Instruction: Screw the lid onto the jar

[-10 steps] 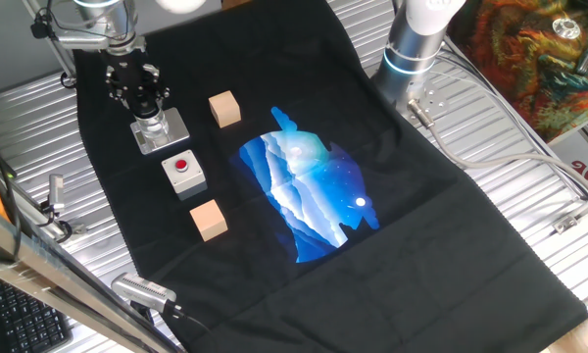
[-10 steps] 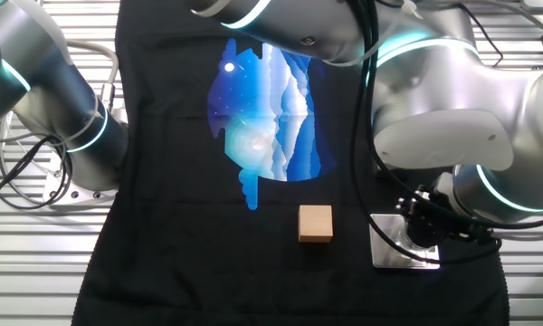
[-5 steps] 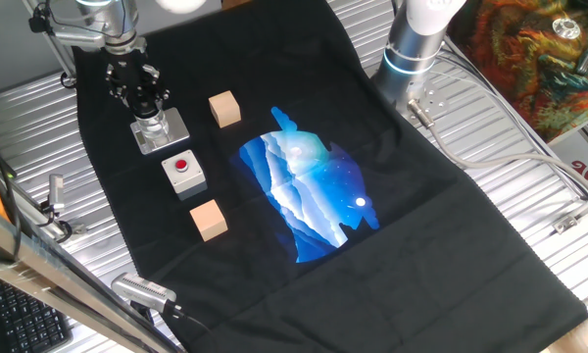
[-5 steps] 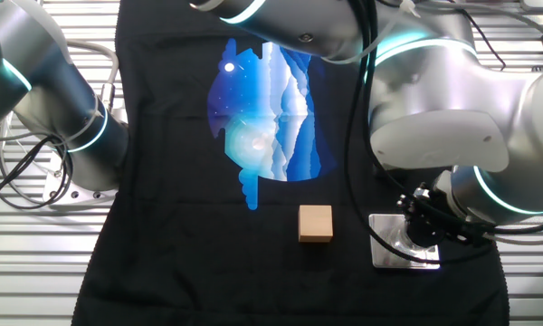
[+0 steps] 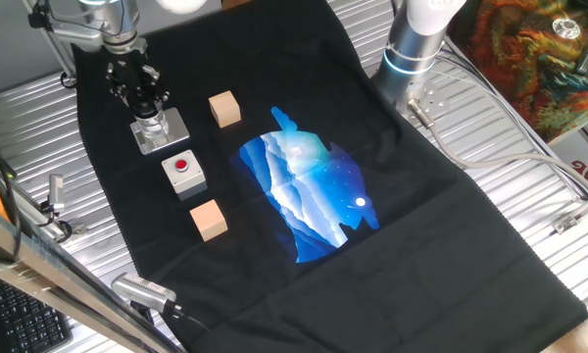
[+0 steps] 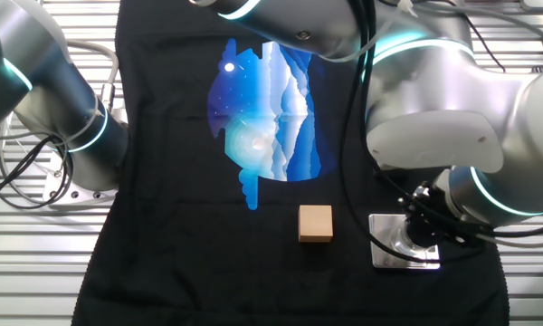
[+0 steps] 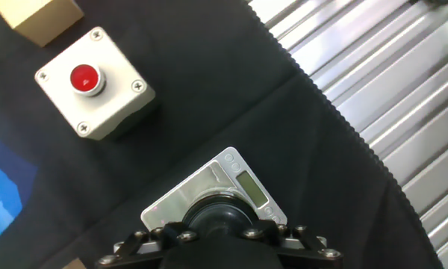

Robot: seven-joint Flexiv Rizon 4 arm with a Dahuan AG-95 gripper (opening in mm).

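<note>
The jar (image 5: pixel 155 125) is a small pale cylinder on a grey digital scale, at the far left of the black cloth. My gripper (image 5: pixel 146 102) stands straight above it, shut on the black lid (image 7: pixel 216 213), which sits on the jar's mouth. From the other side, the jar (image 6: pixel 404 239) shows just below the gripper (image 6: pixel 418 226), and the scale (image 6: pixel 384 254) lies flat. In the hand view the dark round lid fills the space in front of my gripper (image 7: pixel 218 230) and hides the jar's body. Only the scale (image 7: pixel 239 178) shows round it.
A grey box with a red button (image 5: pixel 183 171) stands just in front of the jar. One wooden cube (image 5: pixel 224 108) lies to the jar's right and another (image 5: pixel 208 219) nearer the front. A blue print (image 5: pixel 309 194) covers the middle of the cloth. Ribbed metal table (image 7: pixel 403 90) borders the cloth.
The hand has turned slightly over the jar, so more of the pale jar shows beneath it. The jar, box and cubes have not moved.
</note>
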